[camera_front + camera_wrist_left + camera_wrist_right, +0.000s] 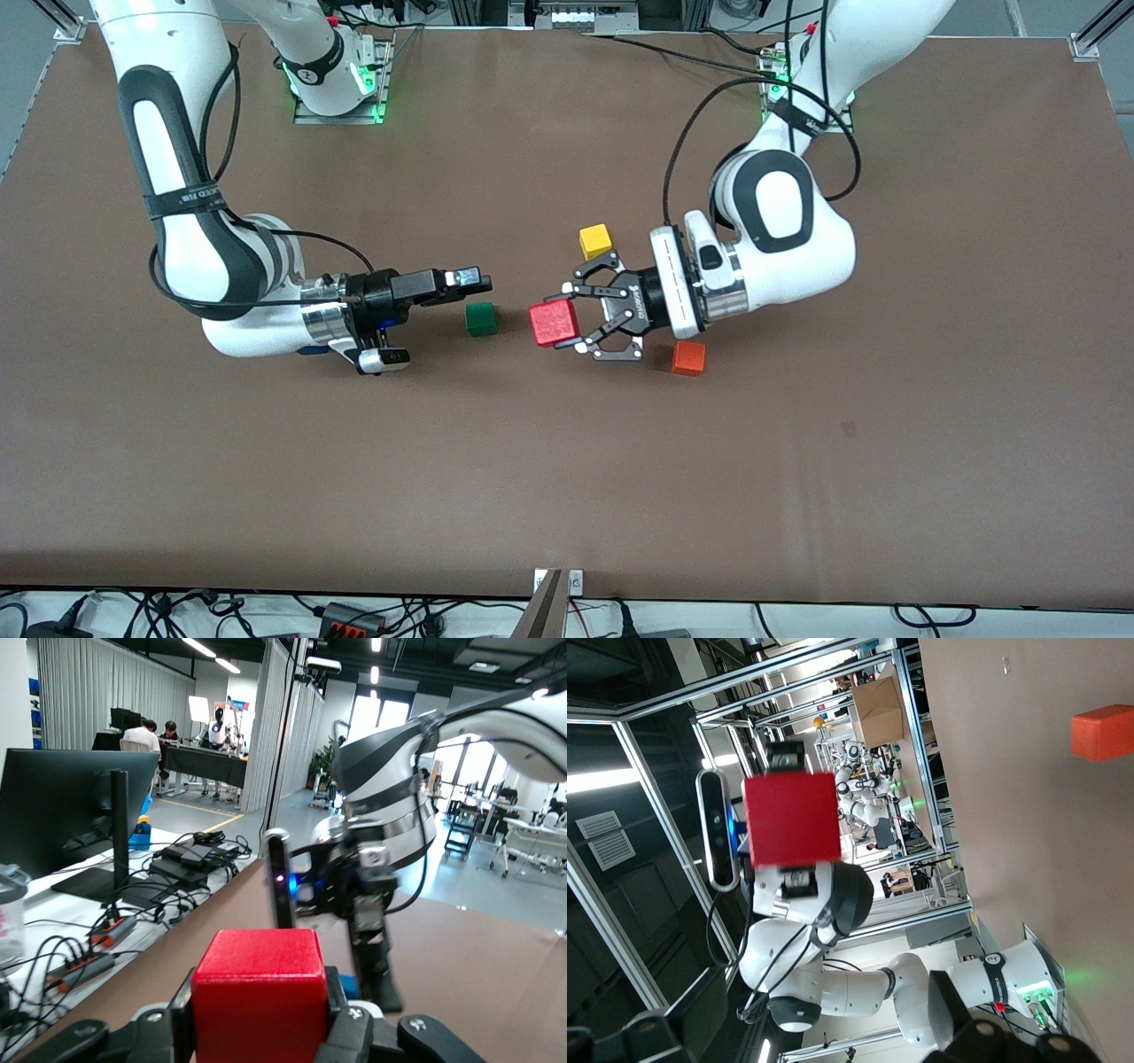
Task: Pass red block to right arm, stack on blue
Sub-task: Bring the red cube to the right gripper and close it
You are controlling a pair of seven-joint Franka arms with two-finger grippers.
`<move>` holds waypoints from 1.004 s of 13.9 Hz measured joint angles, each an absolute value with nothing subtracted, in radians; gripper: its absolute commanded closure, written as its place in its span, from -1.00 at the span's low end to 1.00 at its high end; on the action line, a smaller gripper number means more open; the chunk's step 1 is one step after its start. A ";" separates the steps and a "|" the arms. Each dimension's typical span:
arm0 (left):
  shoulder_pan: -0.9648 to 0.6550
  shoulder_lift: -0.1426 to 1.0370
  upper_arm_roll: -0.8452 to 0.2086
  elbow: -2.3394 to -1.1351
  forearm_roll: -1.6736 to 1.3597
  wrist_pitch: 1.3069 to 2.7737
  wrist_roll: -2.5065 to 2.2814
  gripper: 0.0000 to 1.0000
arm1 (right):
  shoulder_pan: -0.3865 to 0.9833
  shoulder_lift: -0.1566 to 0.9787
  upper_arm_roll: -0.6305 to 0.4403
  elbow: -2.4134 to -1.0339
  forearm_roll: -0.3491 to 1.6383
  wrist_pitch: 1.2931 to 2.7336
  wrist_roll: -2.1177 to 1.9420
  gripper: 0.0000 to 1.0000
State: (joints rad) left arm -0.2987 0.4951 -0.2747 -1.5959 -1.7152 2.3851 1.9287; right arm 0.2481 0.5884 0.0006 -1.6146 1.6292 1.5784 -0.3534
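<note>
The red block (555,322) hangs above the middle of the table, with my left gripper (568,320) shut on it; its fingers press both sides of the block (259,1010). My right gripper (431,320) faces it from the right arm's end, open and holding nothing, over the table beside the green cube (481,319). A clear gap separates its fingertips from the block. In the right wrist view the red block (790,821) shows straight ahead. The blue cube is mostly hidden under the right arm's wrist; only a blue edge (312,350) shows.
A yellow cube (595,241) lies on the brown table (567,487) beside the left gripper, farther from the front camera. An orange cube (688,358) sits under the left wrist, nearer to the camera. Both arm bases (341,84) stand along the table's farthest edge.
</note>
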 measured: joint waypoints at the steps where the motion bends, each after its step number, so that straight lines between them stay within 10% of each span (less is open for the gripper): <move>1: -0.312 0.495 -0.275 -1.596 -1.729 2.403 1.933 0.79 | 0.249 0.607 0.001 -1.579 1.629 1.578 -0.323 -1.00; 14: -0.367 0.497 -0.272 -1.600 -1.764 2.474 1.945 0.79 | 0.271 0.703 0.000 -1.452 1.626 1.572 -0.216 -1.00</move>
State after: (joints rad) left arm -0.3665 0.4972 -0.2716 -1.5997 -1.7639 2.4740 1.9445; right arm 0.2710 0.7033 -0.0001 -1.4523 1.6257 1.5720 -0.2156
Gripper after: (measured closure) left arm 0.445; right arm 0.000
